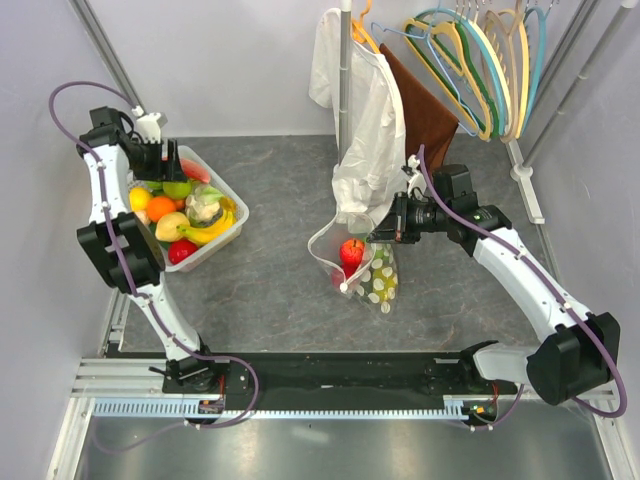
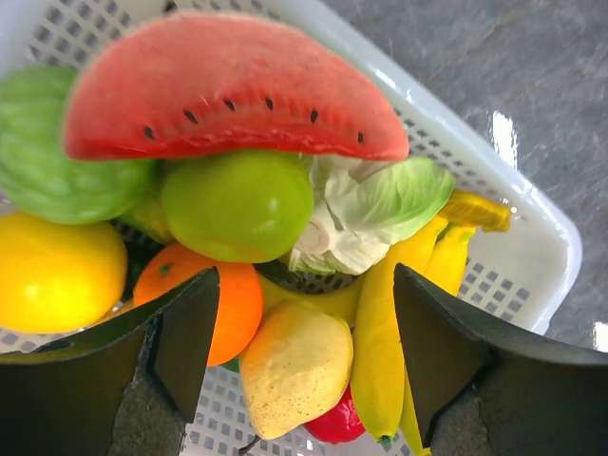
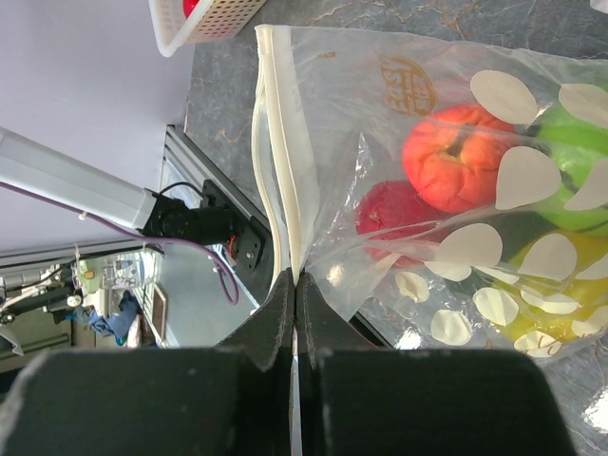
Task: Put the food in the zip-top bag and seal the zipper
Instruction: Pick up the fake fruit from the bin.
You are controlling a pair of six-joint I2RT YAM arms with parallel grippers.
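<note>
the right gripper (image 3: pixel 295 282) clamps the zip-top bag (image 3: pixel 380 123) at its zipper (image 3: pixel 275 142). the left gripper (image 2: pixel 304 285) hangs released just above the food (image 2: pixel 237 204) in the basket (image 2: pixel 532 256).

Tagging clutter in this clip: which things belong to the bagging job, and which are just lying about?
Job: zip-top bag, its zipper pinched by the shut right gripper; red apple inside it; toy food in the basket under the open left gripper.
Lying about: hangers, white garment, brown cloth.
</note>
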